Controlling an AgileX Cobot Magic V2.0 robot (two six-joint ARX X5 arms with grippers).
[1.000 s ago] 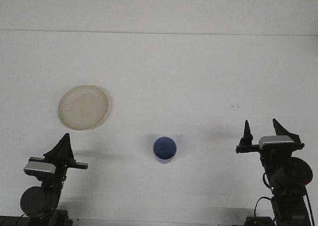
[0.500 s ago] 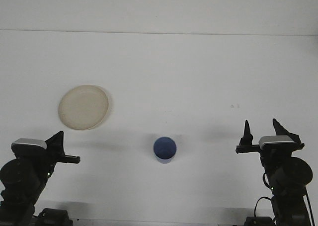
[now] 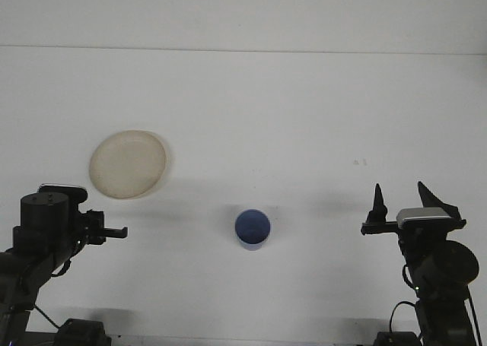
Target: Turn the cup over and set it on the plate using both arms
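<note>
So, on the far left sits my left arm [image 3: 46, 224], black and chunky, with a round drum shape on top. It has turned since a moment ago; earlier its pointed black fingers stood up like a little tent, and now only a thin bar pokes out to the right. My left jaws [image 3: 114, 231] are at the black block where that bar begins, and I cannot tell if they are released or clenched from this side.

Just up and to the right of that arm lies the plate [image 3: 128, 163]. It is round, flat and pale cream, a bit see-through like thin plastic, with a soft raised rim. It has not moved.

Next comes the cup [image 3: 252, 228], near the middle of the surface [image 3: 304, 110], low down. It is blue and round. I look down onto a smooth blue circle with a paler band under its front edge. I cannot tell which end is up. It stands alone, well apart from the plate and from both arms, just where it was before.

The surface is white, plain and smooth, with a tiny dark speck [image 3: 360, 162] on the right part.

On the far right are my right jaws [image 3: 397, 200]. Two black pointed fingers stick up, spread apart, holding nothing. A grey block sits between them on a round black body. This arm has stayed the same.
</note>
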